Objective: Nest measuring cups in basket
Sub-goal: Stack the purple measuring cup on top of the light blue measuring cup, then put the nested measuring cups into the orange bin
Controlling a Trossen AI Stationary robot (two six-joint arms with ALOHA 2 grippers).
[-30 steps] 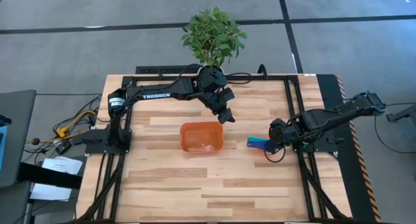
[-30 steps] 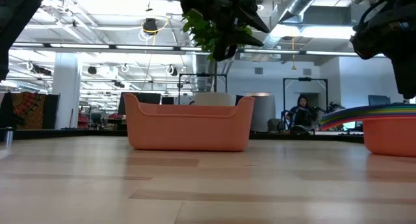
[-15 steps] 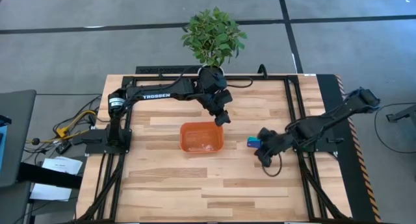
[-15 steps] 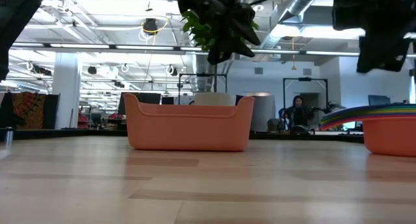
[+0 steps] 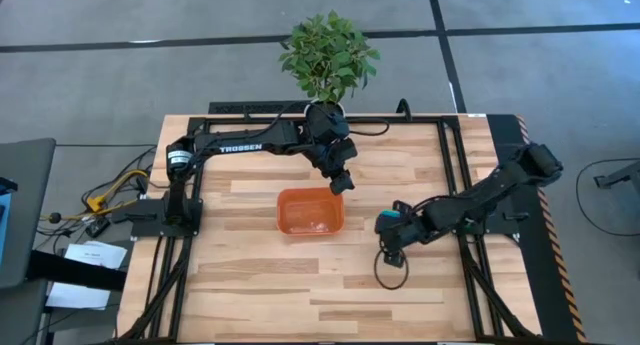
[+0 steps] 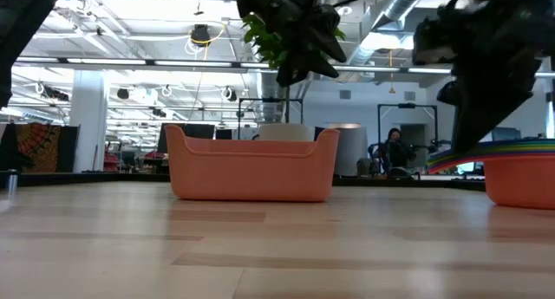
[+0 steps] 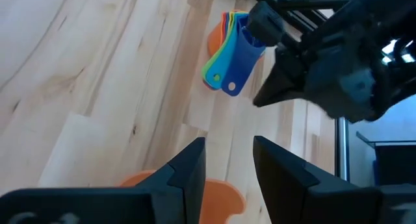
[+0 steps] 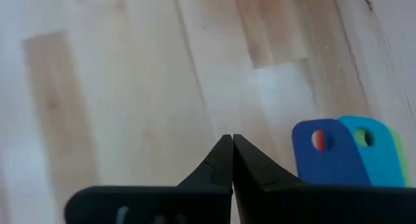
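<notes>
Seven small plastic measuring cups [image 7: 231, 55] sit nested in one rainbow stack on the wooden table [image 5: 260, 285], dark blue handle uppermost, well to the right of the shallow orange plastic basket [image 5: 311, 212] and not yet in it. My right gripper [image 8: 231, 160] hangs just beside the fanned handles with its fingertips pressed together on nothing, the dark blue handle lying off to one side of them. My left gripper [image 7: 227, 159] waits above the far edge of the basket, its fingers parted a little and empty. I judge the stack light and stiff, with smooth, slippery plastic that could let the upper cups slide or fan apart if I tip it. The flat handles, layered together, look like the best place to take hold: pinching across several at once should keep the cups nested, whereas the round bowls offer my narrow fingers little purchase. First I would need to open up again.
</notes>
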